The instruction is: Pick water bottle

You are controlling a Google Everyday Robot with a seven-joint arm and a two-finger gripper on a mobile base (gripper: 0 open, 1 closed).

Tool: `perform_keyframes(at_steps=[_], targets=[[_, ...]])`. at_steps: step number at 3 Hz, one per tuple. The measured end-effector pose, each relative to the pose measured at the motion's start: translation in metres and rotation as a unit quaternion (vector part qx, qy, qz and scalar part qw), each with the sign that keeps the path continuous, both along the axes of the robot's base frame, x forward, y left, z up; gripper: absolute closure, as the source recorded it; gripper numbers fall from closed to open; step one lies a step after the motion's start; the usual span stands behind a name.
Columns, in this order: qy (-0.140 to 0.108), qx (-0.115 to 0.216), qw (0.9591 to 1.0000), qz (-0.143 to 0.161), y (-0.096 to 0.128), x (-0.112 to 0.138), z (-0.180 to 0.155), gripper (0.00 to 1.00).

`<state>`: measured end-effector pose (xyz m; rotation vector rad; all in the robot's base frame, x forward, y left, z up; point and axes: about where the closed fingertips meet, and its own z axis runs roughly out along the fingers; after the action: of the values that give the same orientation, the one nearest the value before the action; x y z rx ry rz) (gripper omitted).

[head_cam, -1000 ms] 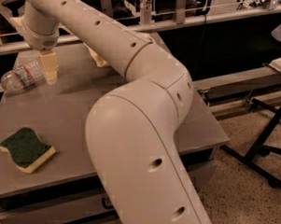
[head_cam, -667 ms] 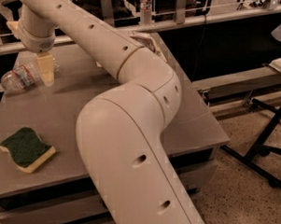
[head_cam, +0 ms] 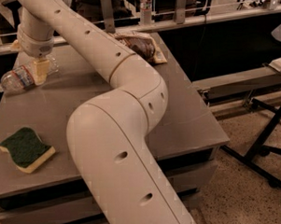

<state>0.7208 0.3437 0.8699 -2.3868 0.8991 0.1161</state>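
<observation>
The water bottle (head_cam: 18, 79) lies on its side at the far left of the grey table (head_cam: 83, 95). It is clear, crinkly plastic with a red, white and blue label band, and its cap points left. My gripper (head_cam: 40, 71) hangs from the cream arm and is down at the bottle's right end, partly covering it. The arm's large elbow (head_cam: 118, 133) fills the middle of the view and hides part of the table.
A green and yellow sponge (head_cam: 25, 149) lies at the table's front left. A crumpled snack bag (head_cam: 140, 46) lies at the back. Another bottle (head_cam: 146, 6) stands on the rail behind. Black stand legs (head_cam: 263, 150) are on the floor at right.
The gripper has shifted slightly left and down onto the bottle's right end. The elbow has shifted a little to the left. The bottle and sponge have not moved.
</observation>
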Motion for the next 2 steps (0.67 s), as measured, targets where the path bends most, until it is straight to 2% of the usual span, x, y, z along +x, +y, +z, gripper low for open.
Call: perform_keyframes(at_steps=[1, 2], targets=[[0.021, -0.002, 0.9991, 0.038, 0.007, -0.011, -0.008, 0.61], [0.049, 0.006, 0.9934, 0.103, 0.015, -0.03, -0.014, 0.85]])
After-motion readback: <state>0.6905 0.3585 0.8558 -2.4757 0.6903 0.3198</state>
